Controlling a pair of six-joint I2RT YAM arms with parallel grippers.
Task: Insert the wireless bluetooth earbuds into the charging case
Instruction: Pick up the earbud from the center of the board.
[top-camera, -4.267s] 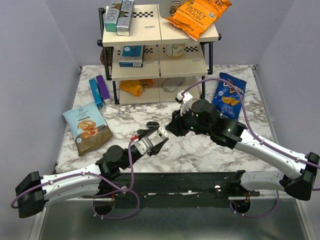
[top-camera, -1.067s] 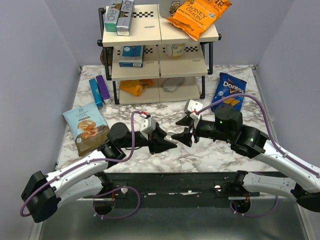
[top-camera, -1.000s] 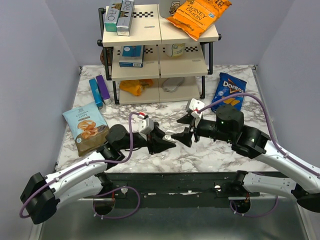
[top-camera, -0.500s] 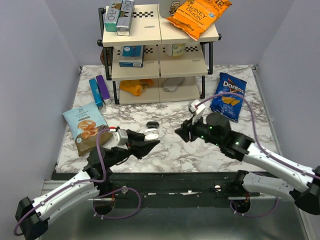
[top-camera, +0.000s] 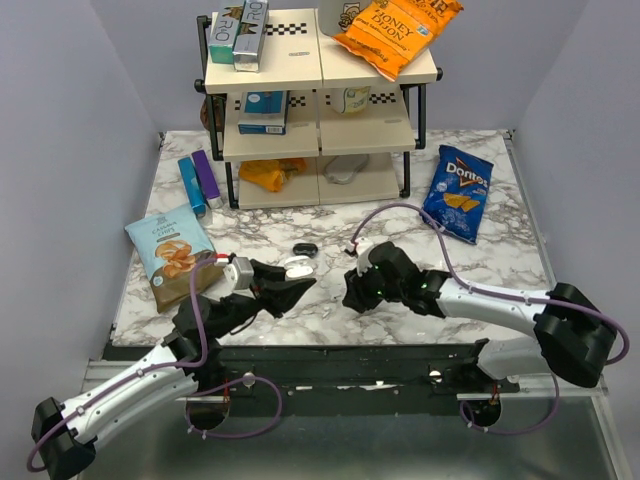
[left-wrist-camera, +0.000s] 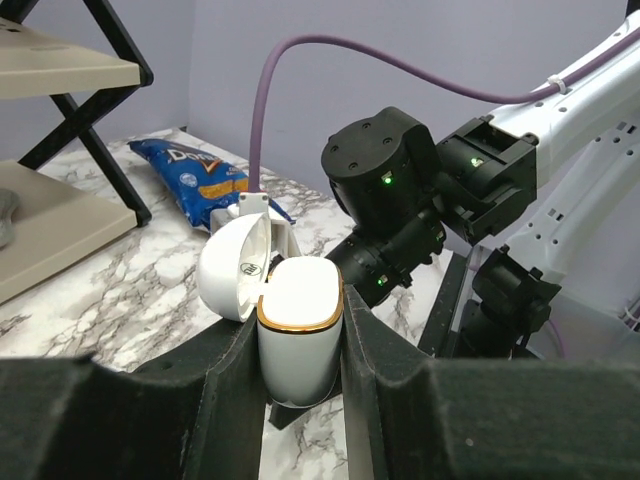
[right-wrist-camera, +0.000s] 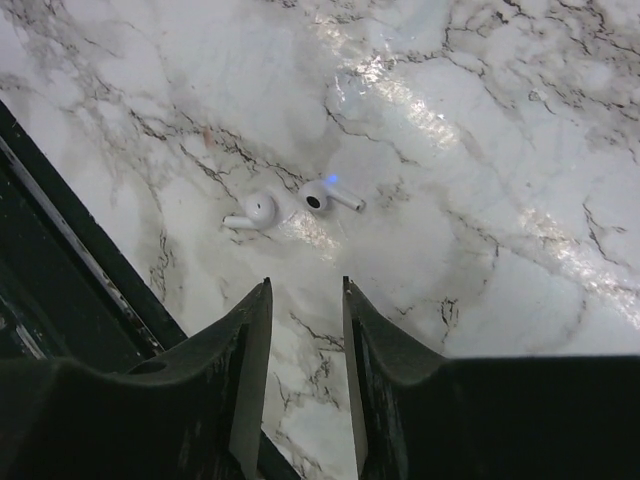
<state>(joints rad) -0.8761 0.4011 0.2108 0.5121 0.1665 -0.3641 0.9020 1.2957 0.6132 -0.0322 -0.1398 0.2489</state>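
Note:
My left gripper (left-wrist-camera: 300, 335) is shut on the white charging case (left-wrist-camera: 300, 325), holding it upright off the table with its flip lid (left-wrist-camera: 232, 265) open. In the top view the case (top-camera: 297, 266) sits at the left gripper's tip (top-camera: 293, 282). Two small earbuds, white with short stems, lie side by side on the marble in the right wrist view: one (right-wrist-camera: 254, 212) on the left, one (right-wrist-camera: 326, 195) on the right with a blue light. My right gripper (right-wrist-camera: 305, 285) is open and empty, just short of them. In the top view they lie just left of it (top-camera: 350, 297).
A small black object (top-camera: 305, 248) lies on the marble behind the case. A snack bag (top-camera: 176, 256) lies at the left and a blue Doritos bag (top-camera: 458, 193) at the right. A shelf rack (top-camera: 318, 100) stands at the back. The table's front edge (right-wrist-camera: 90, 270) is close to the earbuds.
The left arm has drawn back to the left with the open case. The right gripper has swung down and forward to the front of the table, near the earbuds.

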